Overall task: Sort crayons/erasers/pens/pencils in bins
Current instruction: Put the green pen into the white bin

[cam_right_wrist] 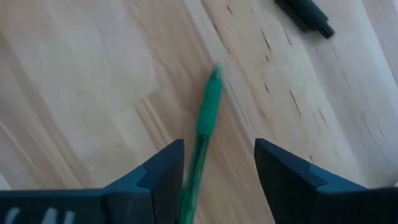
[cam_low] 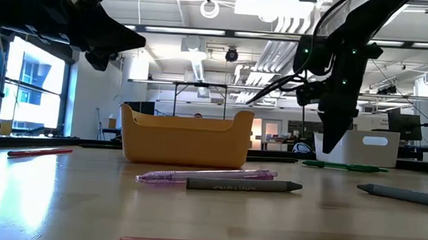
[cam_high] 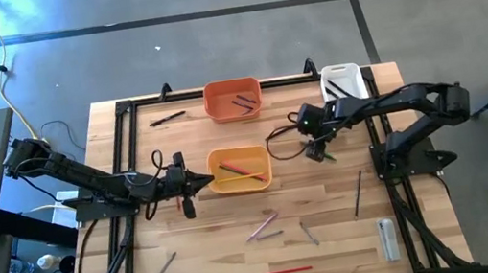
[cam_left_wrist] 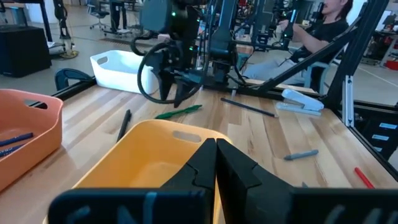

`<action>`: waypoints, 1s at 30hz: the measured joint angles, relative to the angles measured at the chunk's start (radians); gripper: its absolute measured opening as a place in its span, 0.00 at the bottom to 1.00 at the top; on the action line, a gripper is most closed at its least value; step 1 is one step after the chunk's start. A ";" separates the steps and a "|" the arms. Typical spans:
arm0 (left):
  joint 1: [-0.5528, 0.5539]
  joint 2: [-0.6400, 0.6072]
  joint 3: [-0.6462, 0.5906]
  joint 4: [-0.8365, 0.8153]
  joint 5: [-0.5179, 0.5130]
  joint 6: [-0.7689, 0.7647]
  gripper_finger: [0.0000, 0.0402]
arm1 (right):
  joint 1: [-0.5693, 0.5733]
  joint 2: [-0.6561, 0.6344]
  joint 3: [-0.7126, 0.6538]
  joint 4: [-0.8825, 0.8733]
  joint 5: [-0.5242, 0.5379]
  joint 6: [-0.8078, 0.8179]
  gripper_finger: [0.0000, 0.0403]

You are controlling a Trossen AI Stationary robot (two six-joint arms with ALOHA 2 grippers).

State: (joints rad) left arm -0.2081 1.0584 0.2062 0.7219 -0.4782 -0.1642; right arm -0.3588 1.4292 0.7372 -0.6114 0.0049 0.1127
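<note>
Over at about nine o'clock on the tabletop [cam_high: 201,240], the left gripper [cam_high: 195,184] hangs just beside the yellow bin [cam_high: 241,184], its fingers [cam_left_wrist: 233,168] pressed together with nothing between them. That bin sits near the middle and has a red stick and a green one lying inside. The orange bin [cam_high: 234,99] stands toward twelve o'clock with a couple of dark pens in it, and a black pen [cam_high: 168,119] lies on the wood at its nine o'clock side. Loose sticks are scattered toward six o'clock: a grey crayon [cam_high: 167,263], a pink pen [cam_high: 262,227] with a grey crayon close by, and a red pencil [cam_high: 285,271] near the front edge. Moving right, the right gripper [cam_high: 319,152] points down at the wood just to the three o'clock side of the yellow bin, fingers [cam_right_wrist: 163,171] spread apart and gripping nothing; a green pen [cam_right_wrist: 206,121] lies flat on the wood directly beneath, running up from the gap between them. The white bin [cam_high: 340,81] sits toward one o'clock. A long dark pencil [cam_high: 358,193] lies toward four o'clock, and a stapler [cam_high: 388,237] rests near the front right corner.
</note>
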 joint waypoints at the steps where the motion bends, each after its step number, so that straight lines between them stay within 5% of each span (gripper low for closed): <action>1: 0.000 0.000 0.000 0.000 0.000 0.000 0.00 | 0.000 0.001 0.000 -0.002 0.002 0.005 0.47; 18: -0.002 0.000 0.000 -0.004 0.002 -0.008 0.00 | -0.002 0.161 0.006 0.032 -0.001 0.019 0.26; 25: -0.002 0.000 0.000 -0.003 0.002 -0.008 0.00 | -0.038 0.061 -0.003 0.021 -0.006 -0.030 0.03; 30: -0.001 0.000 0.000 -0.002 0.002 -0.008 0.00 | -0.109 -0.046 0.027 -0.035 0.020 -0.034 0.07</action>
State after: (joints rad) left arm -0.2093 1.0584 0.2062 0.7198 -0.4767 -0.1722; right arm -0.4682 1.3831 0.7643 -0.6464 0.0249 0.0784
